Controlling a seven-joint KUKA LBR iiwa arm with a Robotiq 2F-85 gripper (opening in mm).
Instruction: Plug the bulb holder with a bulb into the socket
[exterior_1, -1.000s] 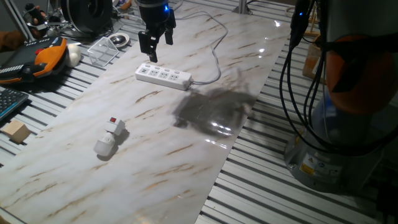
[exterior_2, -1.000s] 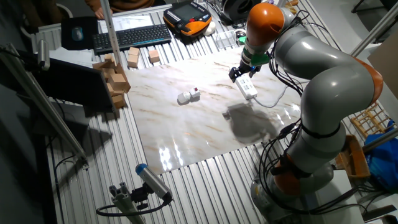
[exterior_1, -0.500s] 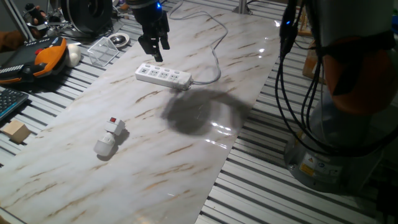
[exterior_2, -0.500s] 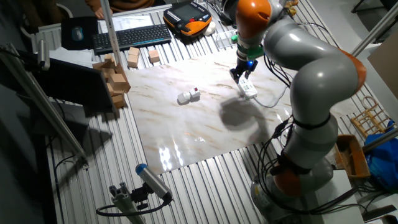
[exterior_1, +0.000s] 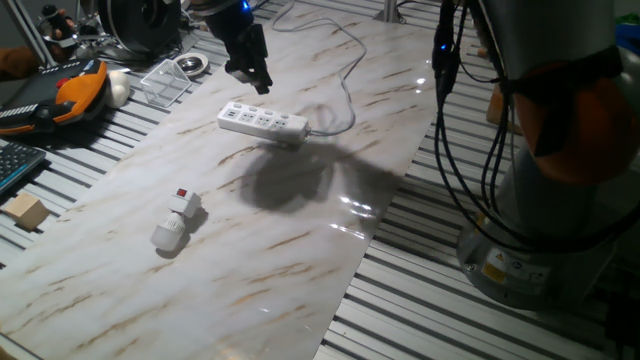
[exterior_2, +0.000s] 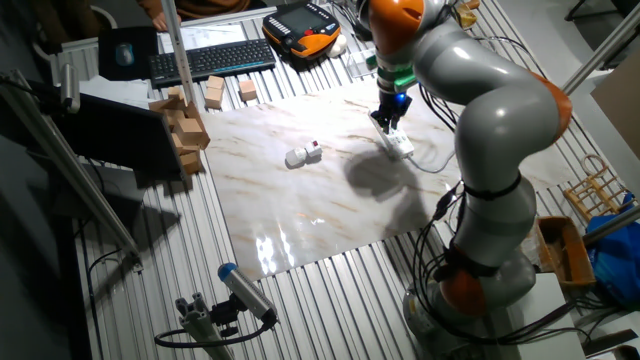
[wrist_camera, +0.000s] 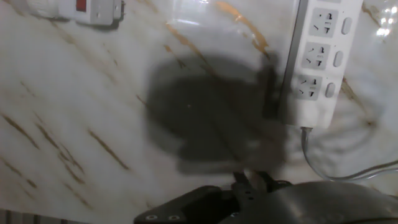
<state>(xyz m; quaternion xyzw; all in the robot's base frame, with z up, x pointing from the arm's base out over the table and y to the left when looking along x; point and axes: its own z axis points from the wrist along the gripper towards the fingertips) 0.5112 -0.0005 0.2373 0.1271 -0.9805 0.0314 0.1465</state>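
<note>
**Tool above the socket, bulb holder lying apart on the desk**

One fixed view: the tool (exterior_1: 248, 70) hangs in the air just behind the far end of the socket (exterior_1: 263, 122), touching nothing; whether its fingers are spread or pressed together cannot be told. The socket lies flat on the marble desk (exterior_1: 300, 250), its cable (exterior_1: 345, 95) looping away behind it. The bulb holder (exterior_1: 183, 205), red switch up, lies on its side well in front of the tool, with the bulb (exterior_1: 166, 235) on its near end. Left of the tool sits a clear plastic box (exterior_1: 165, 80); its contents cannot be made out.

The other fixed view: the tool (exterior_2: 390, 108) is over the socket (exterior_2: 400, 143); the bulb holder (exterior_2: 301, 155) lies well apart to its left.

Hand view: the socket (wrist_camera: 320, 59) shows 3 outlets at upper right, and the bulb holder (wrist_camera: 84, 11) sits at the top left edge. The tool's dark shadow falls between them.
</note>
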